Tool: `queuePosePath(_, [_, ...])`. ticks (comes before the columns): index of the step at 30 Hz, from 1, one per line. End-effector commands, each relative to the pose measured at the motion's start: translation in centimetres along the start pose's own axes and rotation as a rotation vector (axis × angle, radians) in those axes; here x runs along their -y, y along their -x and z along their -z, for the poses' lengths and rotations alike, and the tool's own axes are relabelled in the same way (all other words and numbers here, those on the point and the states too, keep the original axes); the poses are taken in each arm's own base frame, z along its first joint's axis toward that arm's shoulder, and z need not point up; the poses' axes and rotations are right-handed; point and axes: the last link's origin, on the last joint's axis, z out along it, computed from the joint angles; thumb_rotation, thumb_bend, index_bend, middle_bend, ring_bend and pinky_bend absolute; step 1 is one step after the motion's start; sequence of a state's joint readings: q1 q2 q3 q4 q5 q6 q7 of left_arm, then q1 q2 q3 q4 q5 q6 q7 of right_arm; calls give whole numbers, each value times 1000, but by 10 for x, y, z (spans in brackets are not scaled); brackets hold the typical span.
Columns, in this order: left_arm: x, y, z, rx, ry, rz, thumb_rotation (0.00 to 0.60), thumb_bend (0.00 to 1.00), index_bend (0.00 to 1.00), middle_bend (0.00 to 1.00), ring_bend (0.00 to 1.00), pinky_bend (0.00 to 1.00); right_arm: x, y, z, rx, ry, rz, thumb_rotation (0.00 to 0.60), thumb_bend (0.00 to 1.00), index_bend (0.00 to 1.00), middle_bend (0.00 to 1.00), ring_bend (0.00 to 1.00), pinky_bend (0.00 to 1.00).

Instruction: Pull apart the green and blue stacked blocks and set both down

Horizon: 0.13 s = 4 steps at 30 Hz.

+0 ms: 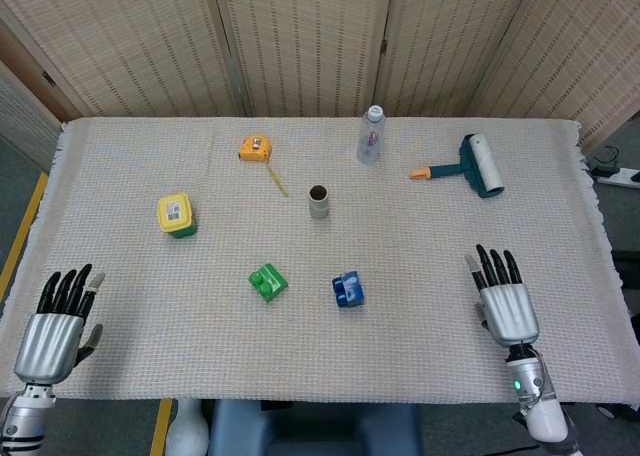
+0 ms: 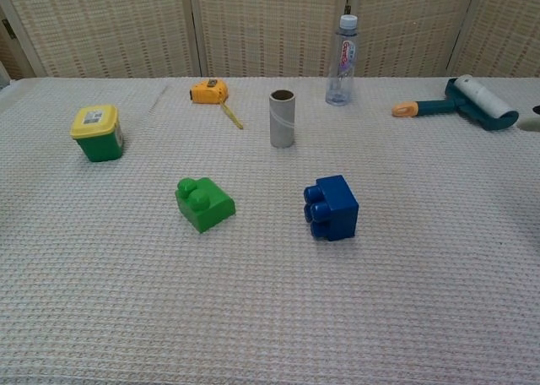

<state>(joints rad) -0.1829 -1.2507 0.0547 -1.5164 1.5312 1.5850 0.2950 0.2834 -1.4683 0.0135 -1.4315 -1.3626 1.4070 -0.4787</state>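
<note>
The green block (image 1: 268,282) (image 2: 204,203) lies on the table near the front centre, studs tilted up. To its right, a gap apart, the blue block (image 1: 348,290) (image 2: 331,208) rests on its side with studs facing left. My left hand (image 1: 56,329) hovers at the table's front left corner, fingers spread and empty. Far to the right, my right hand (image 1: 505,303) is near the front edge, fingers straight, holding nothing. Both hands are well away from the blocks. In the chest view only a fingertip of the right hand (image 2: 531,119) shows at the right edge.
A yellow-lidded green tub (image 1: 176,215) stands at the left. A cardboard tube (image 1: 318,201) stands behind the blocks. At the back lie a yellow tape measure (image 1: 256,149), a water bottle (image 1: 370,134) and a teal lint roller (image 1: 474,164).
</note>
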Motion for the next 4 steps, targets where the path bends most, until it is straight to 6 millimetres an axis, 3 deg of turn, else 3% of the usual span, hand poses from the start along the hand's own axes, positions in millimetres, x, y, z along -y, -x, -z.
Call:
queuePosePath(1, [3,5,2,58,4,-13,600,431,7,0,0,0,3,2,0,14,-12,-1,600,390,0,0,0,0])
queuePosePath(4, [4,7,3,77,0,-12,600,431,7,0,0,0,7,4,-3,26,-30,-3,600,391,0,0,0,0])
